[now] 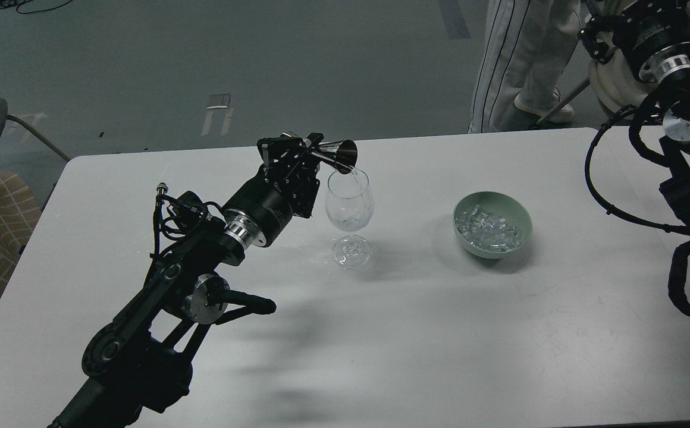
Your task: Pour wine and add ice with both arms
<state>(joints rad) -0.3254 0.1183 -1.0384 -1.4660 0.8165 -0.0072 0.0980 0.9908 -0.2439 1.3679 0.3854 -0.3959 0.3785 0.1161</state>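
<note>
1. White table fills most of the head view; beyond its far edge lies a grey floor, where a person in striped trousers stands at the upper right.
2. Left arm enters from the lower left and reaches up and to the right across the table, its cables looping beside the silver joint ring.
3. Left gripper is closed on a small metal measuring cup, holding it by the narrow waist.
4. Measuring cup is tipped on its side, with its wide mouth pointing right and just over the rim of the wine glass.
5. Wine glass stands upright on the table, just right of the left gripper; the wine shows only as a faint clear shimmer in the bowl of the glass, and its level cannot be judged.
6. Green bowl sits on the table to the right of the glass, clearly apart from it.
7. Ice lies heaped inside the green bowl, well away from both grippers.
8. Right arm hangs at the upper right edge, raised above the table's far right corner.
9. Right gripper is dark and small at the arm's far end; whether it is open or closed cannot be told.
</note>
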